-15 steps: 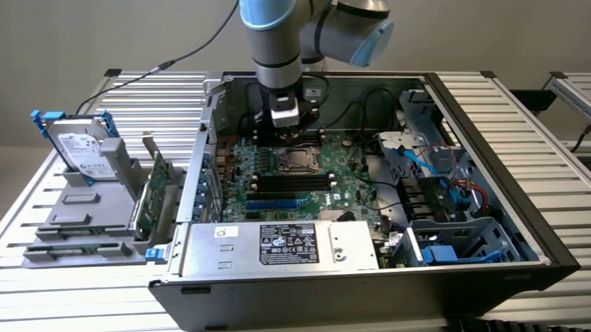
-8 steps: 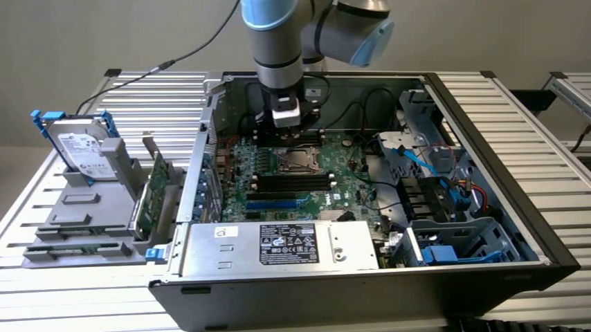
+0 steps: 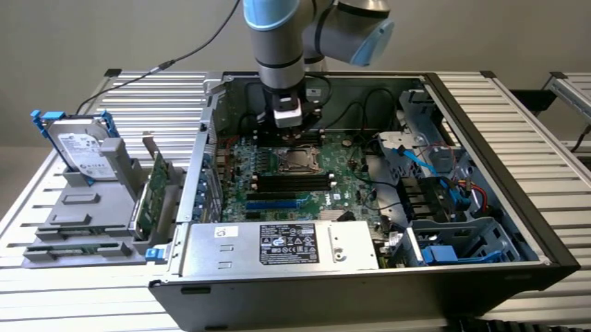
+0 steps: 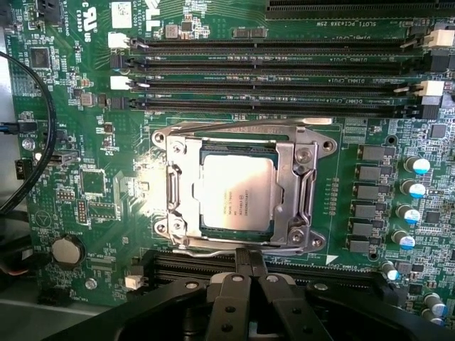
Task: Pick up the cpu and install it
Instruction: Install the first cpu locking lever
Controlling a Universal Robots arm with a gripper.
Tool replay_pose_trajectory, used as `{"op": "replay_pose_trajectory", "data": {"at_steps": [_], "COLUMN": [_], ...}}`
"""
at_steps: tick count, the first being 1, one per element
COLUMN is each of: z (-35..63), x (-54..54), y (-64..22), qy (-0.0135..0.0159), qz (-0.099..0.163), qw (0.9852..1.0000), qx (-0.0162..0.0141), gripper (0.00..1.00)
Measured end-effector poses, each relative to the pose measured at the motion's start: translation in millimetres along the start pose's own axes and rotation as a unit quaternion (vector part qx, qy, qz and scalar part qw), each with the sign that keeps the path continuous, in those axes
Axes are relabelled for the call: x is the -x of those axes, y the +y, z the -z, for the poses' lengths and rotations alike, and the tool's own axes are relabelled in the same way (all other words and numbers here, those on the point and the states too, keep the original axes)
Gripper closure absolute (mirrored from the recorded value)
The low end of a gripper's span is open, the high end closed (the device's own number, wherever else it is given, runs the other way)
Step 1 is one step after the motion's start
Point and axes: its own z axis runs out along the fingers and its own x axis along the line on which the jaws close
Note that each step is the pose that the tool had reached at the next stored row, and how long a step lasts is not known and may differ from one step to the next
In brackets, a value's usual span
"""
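The cpu (image 4: pixel 237 192), a small square chip with a dull silver top, lies flat in the metal socket frame (image 4: pixel 302 188) on the green motherboard. The exterior view shows the cpu (image 3: pixel 297 161) in the middle of the open computer case, below the arm. My gripper (image 4: pixel 249 257) is shut, its two black fingers pressed together with nothing between them, and its tips sit over the socket frame's edge beside the chip. In the exterior view the gripper (image 3: pixel 292 135) hangs just above the board, at the socket's far side.
Long black memory slots (image 4: pixel 277 74) run alongside the socket. The case walls (image 3: pixel 489 159) surround the board, with black cables (image 3: pixel 369 111) and blue drive brackets (image 3: pixel 452 249) at the exterior view's right. A hard drive (image 3: pixel 82 149) stands in a grey holder outside the case.
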Motion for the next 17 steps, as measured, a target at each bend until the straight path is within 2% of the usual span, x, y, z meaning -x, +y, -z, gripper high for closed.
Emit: {"op": "replay_pose_trajectory", "data": {"at_steps": [17], "z": [-1.7], "x": [-4.3], "y": [-0.1], "qy": [0.0004], "qz": [-0.003], "qw": [1.0000], "qx": [0.0027], "gripper": [0.89]}}
